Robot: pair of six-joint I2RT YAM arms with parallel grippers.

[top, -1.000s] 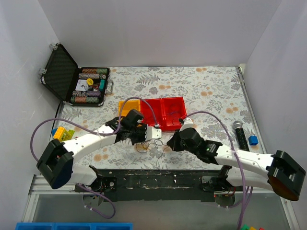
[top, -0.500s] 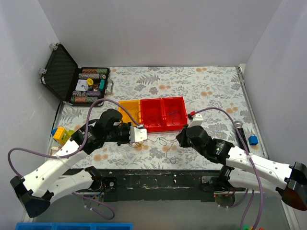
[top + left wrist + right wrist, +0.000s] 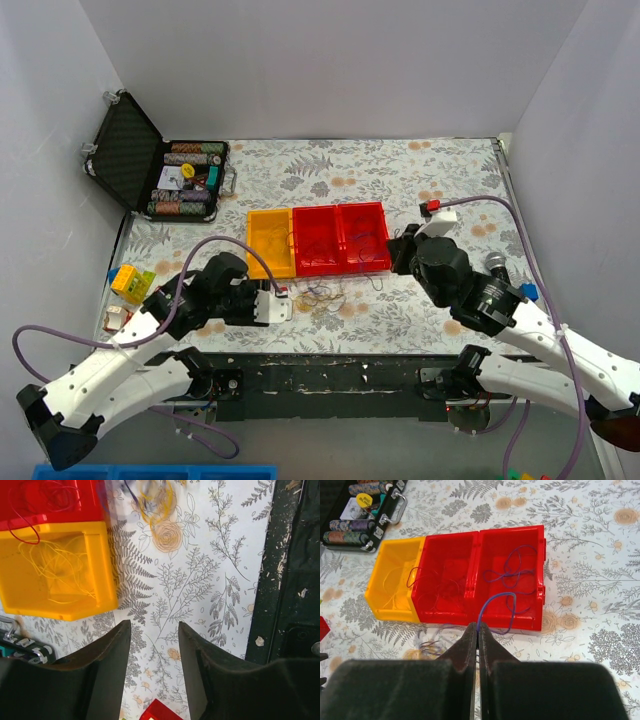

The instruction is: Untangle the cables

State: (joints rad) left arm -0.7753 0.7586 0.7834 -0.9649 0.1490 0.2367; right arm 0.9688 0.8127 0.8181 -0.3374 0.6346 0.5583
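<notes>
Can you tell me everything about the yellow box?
The yellow box is a small bin with an open top and straight walls. It looks like shiny plastic. It sits flat on the flowery table cover at one end of the row, pressed against a red box. Thin yellow wire loops lie inside.

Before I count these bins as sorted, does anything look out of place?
Yes: one thin wire loop straddles the wall between the yellow bin and the neighbouring red bin, lying partly in each.

white arms (image 3: 110, 357) w/ blk joints (image 3: 222, 285), mauve cables (image 3: 207, 241), blk fingers (image 3: 100, 675).
</notes>
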